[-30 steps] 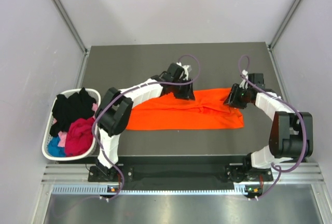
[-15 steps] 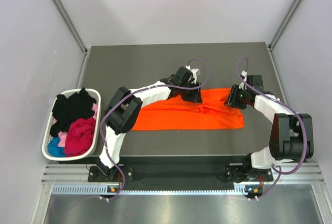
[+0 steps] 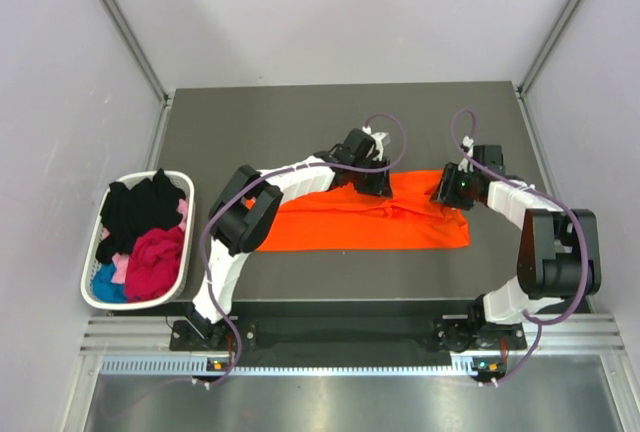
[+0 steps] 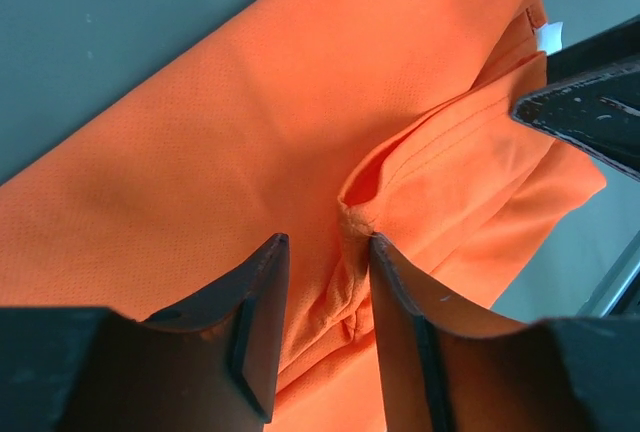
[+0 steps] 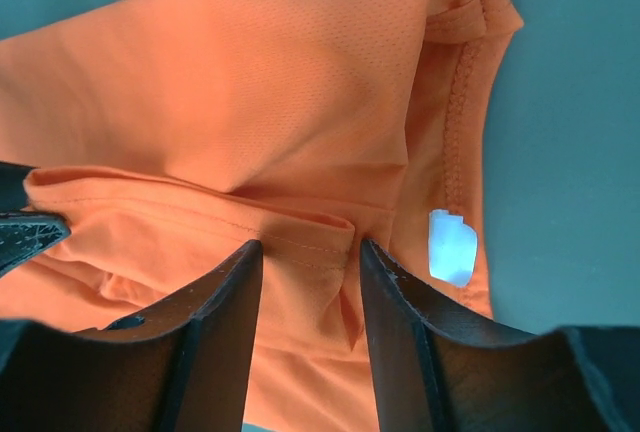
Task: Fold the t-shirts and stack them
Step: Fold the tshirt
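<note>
Since the orange shirt lies under both my jaws as a long flat band on the worktop, I judge the job barely begun: this one garment looks folded lengthwise once, its layers showing in both wrist views, and it has yet to be folded down short. No finished pile shows anywhere. Well off beyond my left jaws, the basket holds a black shirt, a magenta shirt and a blue shirt, all crumpled, so most of the work is ahead

My left jaws stand part open, tipped down onto the cloth near the middle of the band's far edge; a raised ridge of orange cloth sits between them, close against one finger, and I do not see them closed on it. My right jaws are also part open, astride a stitched hem that runs straight across the gap, with the white label just beside them

Both arms reach forward from the near edge with elbows bent outward and wrists pitched down, the two jaws fairly near each other, each in sight of the other's camera
</note>
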You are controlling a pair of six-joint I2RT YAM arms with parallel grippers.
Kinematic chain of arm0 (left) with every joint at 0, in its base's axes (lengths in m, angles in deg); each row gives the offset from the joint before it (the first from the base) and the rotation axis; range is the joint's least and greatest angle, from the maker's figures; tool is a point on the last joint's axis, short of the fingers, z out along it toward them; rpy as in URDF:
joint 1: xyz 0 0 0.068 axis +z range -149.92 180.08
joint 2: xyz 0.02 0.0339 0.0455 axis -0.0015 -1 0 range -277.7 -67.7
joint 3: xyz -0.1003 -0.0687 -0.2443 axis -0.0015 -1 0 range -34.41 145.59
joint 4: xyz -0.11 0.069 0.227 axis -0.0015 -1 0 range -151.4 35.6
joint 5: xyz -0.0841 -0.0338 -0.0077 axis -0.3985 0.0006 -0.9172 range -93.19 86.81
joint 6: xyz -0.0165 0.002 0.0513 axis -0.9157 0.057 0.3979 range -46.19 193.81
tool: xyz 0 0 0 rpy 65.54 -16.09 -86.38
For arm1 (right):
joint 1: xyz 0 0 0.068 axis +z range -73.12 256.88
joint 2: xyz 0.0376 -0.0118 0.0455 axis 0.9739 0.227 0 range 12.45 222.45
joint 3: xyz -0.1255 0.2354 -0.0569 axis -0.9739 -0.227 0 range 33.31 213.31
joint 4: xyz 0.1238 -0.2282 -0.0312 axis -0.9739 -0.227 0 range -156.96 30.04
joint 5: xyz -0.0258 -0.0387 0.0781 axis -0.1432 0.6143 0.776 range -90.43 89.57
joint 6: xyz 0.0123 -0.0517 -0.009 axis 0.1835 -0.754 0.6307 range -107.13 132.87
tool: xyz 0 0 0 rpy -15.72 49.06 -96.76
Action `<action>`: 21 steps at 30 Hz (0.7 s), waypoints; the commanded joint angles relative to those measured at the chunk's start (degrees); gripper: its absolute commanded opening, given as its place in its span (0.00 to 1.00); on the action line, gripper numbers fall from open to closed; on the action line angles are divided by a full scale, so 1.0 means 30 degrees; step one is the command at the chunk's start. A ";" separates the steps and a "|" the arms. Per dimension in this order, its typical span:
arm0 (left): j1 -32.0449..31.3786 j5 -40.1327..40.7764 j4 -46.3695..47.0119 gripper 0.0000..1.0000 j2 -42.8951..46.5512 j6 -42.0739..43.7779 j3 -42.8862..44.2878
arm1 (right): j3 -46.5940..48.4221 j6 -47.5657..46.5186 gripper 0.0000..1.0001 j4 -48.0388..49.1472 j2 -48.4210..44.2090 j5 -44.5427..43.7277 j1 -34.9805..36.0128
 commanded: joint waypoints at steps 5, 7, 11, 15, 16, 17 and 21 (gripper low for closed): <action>-0.0129 -0.0659 0.0667 0.32 0.0032 0.0539 0.0970 | 0.1264 -0.0767 0.41 0.1231 0.0472 0.0135 0.0141; -0.0129 -0.0660 0.0550 0.32 0.0032 0.0568 0.0970 | 0.1265 -0.0943 0.36 0.1260 0.0327 0.0281 0.0141; -0.0101 -0.0543 0.0461 0.33 0.0208 0.0597 0.0650 | 0.0594 -0.1002 0.20 0.1581 -0.0609 0.0574 0.0141; -0.0129 -0.0806 0.0637 0.33 0.0588 0.0481 0.0297 | -0.0316 -0.0885 0.08 0.1553 -0.2159 0.1099 0.0141; -0.0101 -0.0951 0.0782 0.33 0.0647 0.0394 0.0238 | -0.0550 -0.0827 0.08 0.1524 -0.2454 0.1189 0.0141; -0.0129 -0.1040 0.0783 0.33 0.0764 0.0393 0.0064 | -0.0987 -0.0826 0.08 0.1379 -0.2747 0.1190 0.0141; -0.0130 -0.1128 0.1134 0.33 0.1699 0.0305 -0.0669 | -0.2015 -0.0505 0.12 0.1232 -0.4765 0.1188 0.0141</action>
